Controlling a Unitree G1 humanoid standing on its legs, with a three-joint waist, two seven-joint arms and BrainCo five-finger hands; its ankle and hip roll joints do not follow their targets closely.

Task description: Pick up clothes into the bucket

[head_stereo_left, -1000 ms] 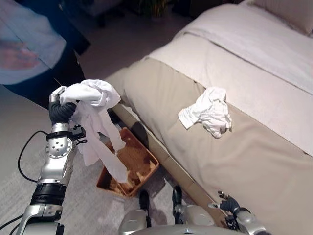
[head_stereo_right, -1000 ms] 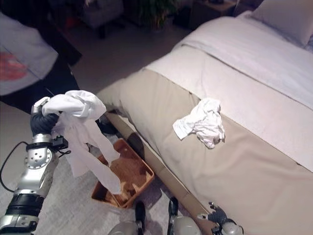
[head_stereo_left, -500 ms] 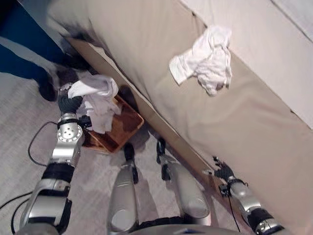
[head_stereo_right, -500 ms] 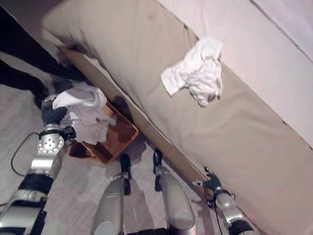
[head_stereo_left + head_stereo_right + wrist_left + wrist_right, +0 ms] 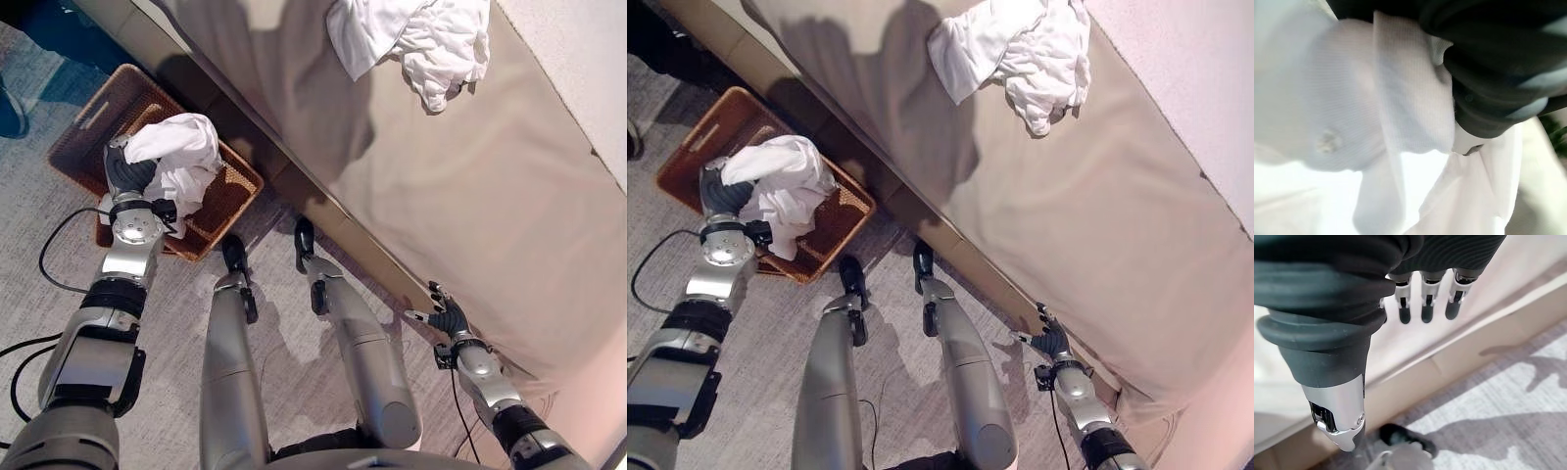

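My left hand (image 5: 125, 176) is shut on a bunched white garment (image 5: 181, 157), held just over the brown wicker basket (image 5: 86, 127) on the floor beside the bed. In the left wrist view the white garment (image 5: 1352, 127) fills most of the picture, with the hand's dark fingers at the top right. A second crumpled white garment (image 5: 416, 39) lies on the bed's beige cover. My right hand (image 5: 448, 320) hangs low by the bed's side edge, apart from both garments; its fingers (image 5: 1422, 308) are straight and hold nothing.
The bed (image 5: 470, 196) with its beige cover runs along the right, its wooden base rail (image 5: 343, 250) close to the basket. A person's dark shoe (image 5: 10, 110) and blue trouser leg (image 5: 49, 29) stand on the grey carpet beyond the basket.
The camera has tilted down towards the floor. My left hand has lowered the white garment, which hung long above the basket and is now bunched just over it.
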